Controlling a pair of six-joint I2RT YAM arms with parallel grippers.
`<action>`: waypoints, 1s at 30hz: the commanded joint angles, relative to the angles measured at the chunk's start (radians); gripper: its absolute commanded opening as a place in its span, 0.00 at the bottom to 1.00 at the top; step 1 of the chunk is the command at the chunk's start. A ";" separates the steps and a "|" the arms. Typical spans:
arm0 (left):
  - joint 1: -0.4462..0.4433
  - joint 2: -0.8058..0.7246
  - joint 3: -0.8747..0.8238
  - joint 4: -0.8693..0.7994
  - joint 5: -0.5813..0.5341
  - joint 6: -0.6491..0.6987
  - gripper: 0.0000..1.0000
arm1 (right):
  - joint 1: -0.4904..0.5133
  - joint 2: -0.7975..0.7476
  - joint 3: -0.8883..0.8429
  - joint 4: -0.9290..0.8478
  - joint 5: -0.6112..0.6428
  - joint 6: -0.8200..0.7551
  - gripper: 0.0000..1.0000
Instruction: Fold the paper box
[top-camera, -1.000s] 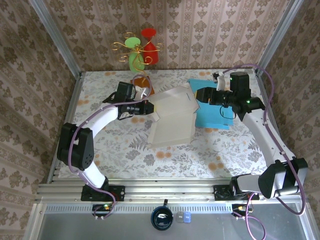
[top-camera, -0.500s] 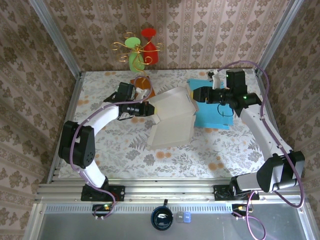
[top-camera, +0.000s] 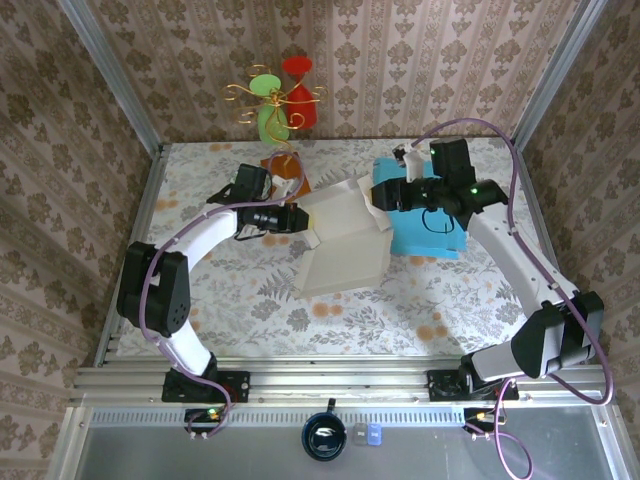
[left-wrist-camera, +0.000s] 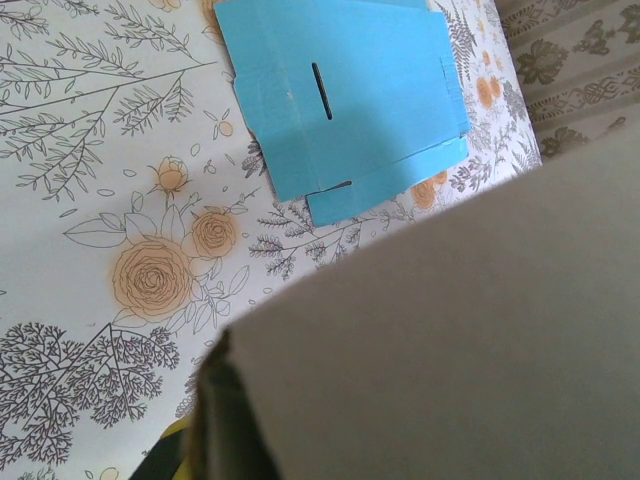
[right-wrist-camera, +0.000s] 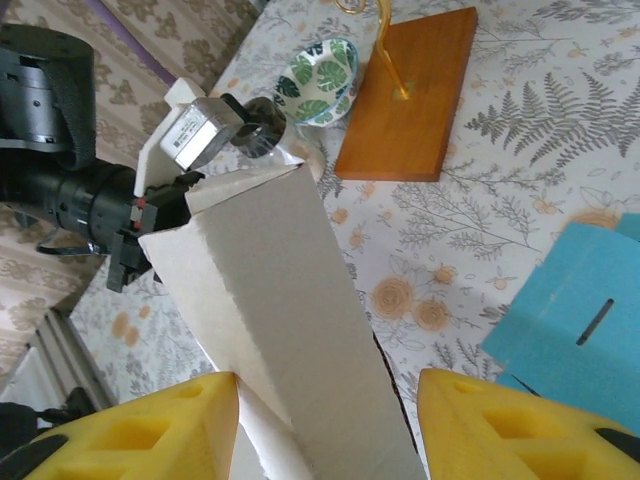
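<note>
The white paper box (top-camera: 342, 245) stands half-formed at the table's middle, tilted, its upper panel (right-wrist-camera: 290, 300) leaning left. My left gripper (top-camera: 303, 220) is shut on the box's left edge. In the left wrist view the box's grey panel (left-wrist-camera: 450, 330) covers most of the jaws; a small yellow fingertip (left-wrist-camera: 222, 420) shows beside it. My right gripper (top-camera: 379, 195) is open at the box's upper right corner. In the right wrist view that gripper (right-wrist-camera: 328, 388) straddles the panel: the left yellow finger (right-wrist-camera: 140, 430) touches the panel, and the right finger (right-wrist-camera: 520, 425) stands apart from it.
A flat blue cardboard sheet (top-camera: 428, 228) lies right of the box, under the right arm. A wooden base (right-wrist-camera: 410, 95) with a gold wire stand sits at the back, with a leaf-patterned bowl (right-wrist-camera: 318, 68) beside it. Red and green cones (top-camera: 285, 95) stand behind.
My right gripper has moved left onto the box's upper right corner. The left gripper has held its place.
</note>
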 joint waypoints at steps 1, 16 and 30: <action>0.000 -0.028 0.009 -0.002 0.031 0.026 0.00 | 0.035 0.008 0.042 -0.064 0.152 -0.069 0.52; -0.009 -0.047 -0.001 -0.020 0.006 0.028 0.00 | 0.200 0.090 0.137 -0.160 0.608 -0.159 0.39; -0.059 -0.021 0.087 -0.142 -0.156 -0.061 0.00 | 0.328 0.300 0.336 -0.418 1.089 0.009 0.02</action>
